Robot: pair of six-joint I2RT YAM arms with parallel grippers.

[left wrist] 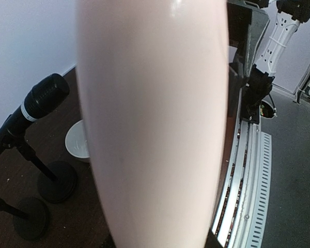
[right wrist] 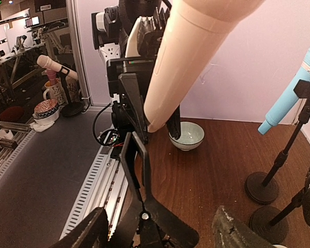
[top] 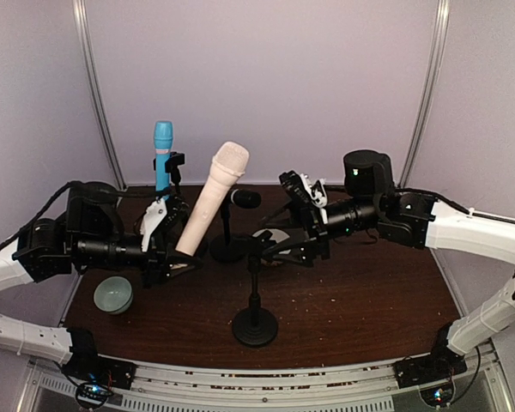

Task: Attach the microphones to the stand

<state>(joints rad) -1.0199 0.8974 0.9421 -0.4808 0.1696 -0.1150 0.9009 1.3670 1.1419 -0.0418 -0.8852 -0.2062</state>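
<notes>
While the left gripper (top: 178,256) clamps the cream microphone (top: 210,202), tilted above the table (top: 369,292) beside the empty stand (top: 255,296), the right gripper (top: 285,249) gapes around its clip (top: 257,249). Risk: an off-line push tips the stand; smooth body slips.

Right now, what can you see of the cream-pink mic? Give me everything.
The cream-pink microphone is a slim stick. Its smooth, glossy, plastic-looking body narrows toward the lower end, and its head is rounded and grainy. It is off the table and tilted, with the head up and leaning right in the top view. The left gripper is clamped on its lower part, and nothing else appears to touch it. It is in no stand.
</notes>
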